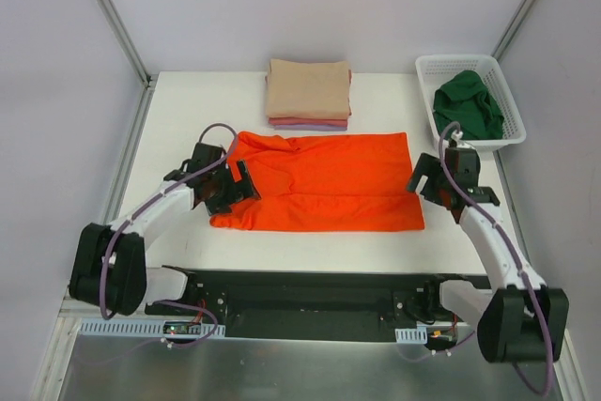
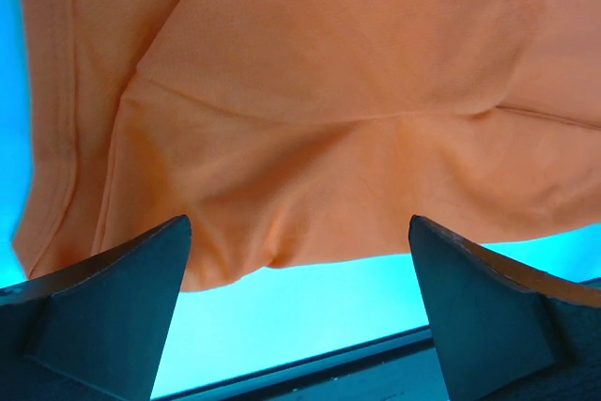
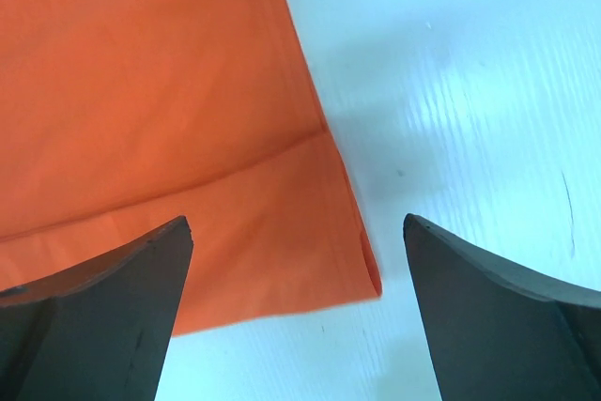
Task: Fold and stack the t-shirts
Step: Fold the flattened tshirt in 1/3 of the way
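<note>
Got an orange shirt (image 1: 319, 180) spread out as a wide rectangle on the table (image 1: 188, 100), right between the two claws. Looks a bit rumpled along the far edge, flatter along the near one.

Meets the left claw (image 1: 237, 185) at its left end. From that wrist cam, fills nearly everything ahead of the spread fingers (image 2: 103, 316), with a hem down the left side and a couple of soft creases. Can't tell if the fingers actually touch the cloth.

Stops just short of the right claw (image 1: 424, 178) at the other end. From that wrist cam, pokes its near right corner in between the wide-open fingers (image 3: 488, 307), with bare table to the right.

Not pinching anything on either side, both claws gaping.

Further out, past the shirt from both claws: a folded stack with a beige shirt (image 1: 308, 88) on top and pink (image 1: 310, 120) and lavender (image 1: 315, 126) edges peeking out underneath.

Out beyond the right claw: a white basket (image 1: 427, 68) with a green shirt (image 1: 468, 105) bunched up inside.
</note>
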You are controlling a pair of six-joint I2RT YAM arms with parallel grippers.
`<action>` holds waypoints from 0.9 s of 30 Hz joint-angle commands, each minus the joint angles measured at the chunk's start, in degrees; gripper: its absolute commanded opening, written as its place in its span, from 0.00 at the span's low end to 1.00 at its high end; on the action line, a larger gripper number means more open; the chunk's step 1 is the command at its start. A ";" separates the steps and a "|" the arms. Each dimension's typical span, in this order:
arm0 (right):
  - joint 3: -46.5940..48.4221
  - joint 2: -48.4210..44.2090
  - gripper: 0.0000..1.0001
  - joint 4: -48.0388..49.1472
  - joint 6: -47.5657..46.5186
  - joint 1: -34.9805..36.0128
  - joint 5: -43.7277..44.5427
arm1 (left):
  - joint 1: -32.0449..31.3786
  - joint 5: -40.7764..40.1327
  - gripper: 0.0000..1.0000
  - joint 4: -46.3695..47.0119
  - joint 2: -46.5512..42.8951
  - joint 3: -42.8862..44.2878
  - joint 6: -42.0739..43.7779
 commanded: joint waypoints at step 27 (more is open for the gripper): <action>-16.11 -13.37 0.76 -5.96 17.42 -2.15 -0.45 | 5.10 -17.72 0.42 -10.26 -2.37 -8.52 -10.75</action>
